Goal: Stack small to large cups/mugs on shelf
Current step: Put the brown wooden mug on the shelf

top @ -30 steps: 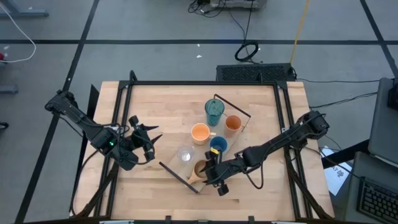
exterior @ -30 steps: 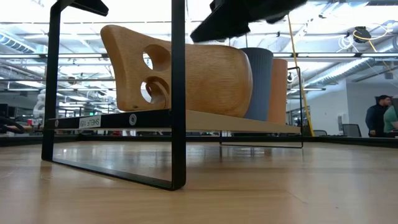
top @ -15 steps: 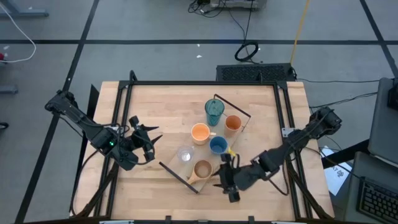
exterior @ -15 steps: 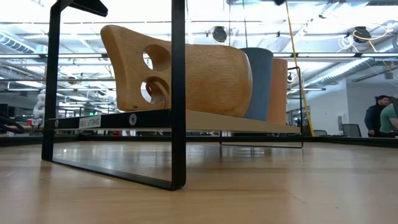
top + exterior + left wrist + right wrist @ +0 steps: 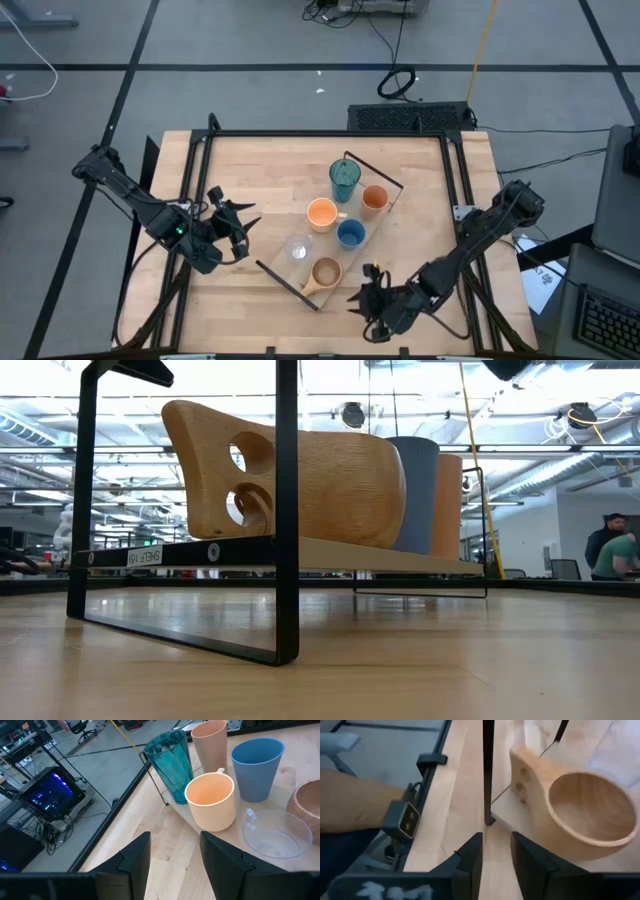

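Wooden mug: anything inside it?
Nothing visible inside the wooden mug: the right wrist view shows a bare bowl, and the high view agrees. Its near inner wall is hidden by the rim. It stands on the shelf.

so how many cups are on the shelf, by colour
teal tumbler: 1
orange cups: 2
blue cup: 1
clear cup: 1
tan wooden mug: 1
total: 6

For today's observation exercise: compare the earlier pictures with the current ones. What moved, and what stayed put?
The right gripper drew back from the wooden mug toward the table's near edge, holding nothing, its fingers narrowing. The left gripper, all six cups and the shelf stayed as they were.
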### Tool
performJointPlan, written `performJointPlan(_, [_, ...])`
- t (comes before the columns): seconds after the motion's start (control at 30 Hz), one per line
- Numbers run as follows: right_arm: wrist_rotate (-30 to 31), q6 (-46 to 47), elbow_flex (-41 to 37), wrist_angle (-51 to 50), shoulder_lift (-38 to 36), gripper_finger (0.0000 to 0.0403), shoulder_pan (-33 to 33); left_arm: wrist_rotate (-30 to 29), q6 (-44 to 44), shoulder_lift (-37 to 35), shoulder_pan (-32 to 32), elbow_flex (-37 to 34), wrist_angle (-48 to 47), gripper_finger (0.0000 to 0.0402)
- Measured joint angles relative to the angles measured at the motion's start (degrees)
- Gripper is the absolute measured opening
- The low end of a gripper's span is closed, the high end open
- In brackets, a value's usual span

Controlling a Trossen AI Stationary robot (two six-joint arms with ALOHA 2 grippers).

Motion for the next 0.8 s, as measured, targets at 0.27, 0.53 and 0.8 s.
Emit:
performJointPlan(0.27, [-1.94,0.04,-0.02,6.01,5.92,0.0052,-0.93,-0.01,0.04,0.0,0.04,0.0,0.7,0.0172])
performJointPlan(0.53, [-3.08,-3.01,-0.02,12.51,9.99,0.0031,-3.81,0.01,0.45,0.0,0.02,-0.02,1.15,0.0172])
performJointPlan(0.8, [-3.09,-3.6,-0.02,15.24,12.32,0.0029,-6.87,0.0,0.8,0.0,0.02,-0.02,1.19,0.0172])
